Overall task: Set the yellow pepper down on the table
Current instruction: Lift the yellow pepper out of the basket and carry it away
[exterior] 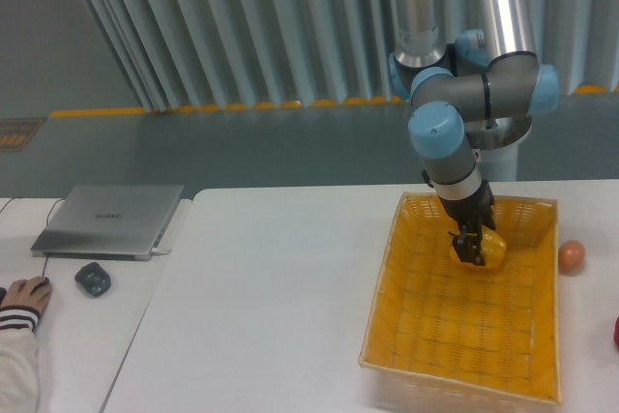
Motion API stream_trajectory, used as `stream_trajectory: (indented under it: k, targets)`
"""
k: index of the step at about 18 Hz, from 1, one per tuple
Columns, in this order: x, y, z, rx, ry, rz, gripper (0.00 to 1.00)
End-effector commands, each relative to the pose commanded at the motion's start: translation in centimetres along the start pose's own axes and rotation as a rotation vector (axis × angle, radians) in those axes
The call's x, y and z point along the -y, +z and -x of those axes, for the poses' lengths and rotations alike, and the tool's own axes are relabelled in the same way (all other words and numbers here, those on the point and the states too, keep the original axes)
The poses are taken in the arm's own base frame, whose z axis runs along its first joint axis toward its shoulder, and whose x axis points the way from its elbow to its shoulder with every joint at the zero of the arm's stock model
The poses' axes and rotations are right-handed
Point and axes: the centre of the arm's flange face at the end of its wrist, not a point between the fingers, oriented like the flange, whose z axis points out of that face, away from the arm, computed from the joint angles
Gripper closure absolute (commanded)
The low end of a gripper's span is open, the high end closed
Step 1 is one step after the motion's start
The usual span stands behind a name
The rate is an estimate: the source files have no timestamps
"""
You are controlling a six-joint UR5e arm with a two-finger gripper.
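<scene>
The yellow pepper (491, 250) lies inside the yellow woven basket (426, 331), near its far right part. My gripper (470, 253) reaches down into the basket and sits right on the pepper's left side, its dark fingers partly covering it. The fingers come down around the pepper, but I cannot tell whether they grip it. The white table (271, 307) lies under and to the left of the basket.
An orange-pink egg-like ball (572, 255) lies on the table right of the basket. A red object (615, 332) shows at the right edge. On a separate table at left are a laptop (108, 220), a mouse (93, 279) and a person's hand (27, 293).
</scene>
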Motion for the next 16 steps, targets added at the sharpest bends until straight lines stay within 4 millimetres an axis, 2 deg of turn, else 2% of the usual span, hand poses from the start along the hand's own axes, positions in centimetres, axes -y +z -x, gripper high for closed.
stream_trajectory:
  k: [2,5,8,11,12,14,16]
  targets:
    - [-0.1,-0.4,0.3,0.007,-0.005,0.002,0.51]
    - [-0.5,-1.5,0.6,0.033,-0.012,0.004,0.52]
    - [-1.6,-5.2,1.2,0.093,-0.025,0.017,0.52]
    - [-2.4,-7.6,0.9,0.148,-0.051,-0.002,0.52]
    - [-3.6,-8.6,0.8,0.169,-0.073,-0.013,0.52]
    - [-7.4,-10.2,0.8,0.184,-0.126,-0.065,0.52]
    - [-10.0,-10.5,0.6,0.201,-0.17,-0.088,0.52]
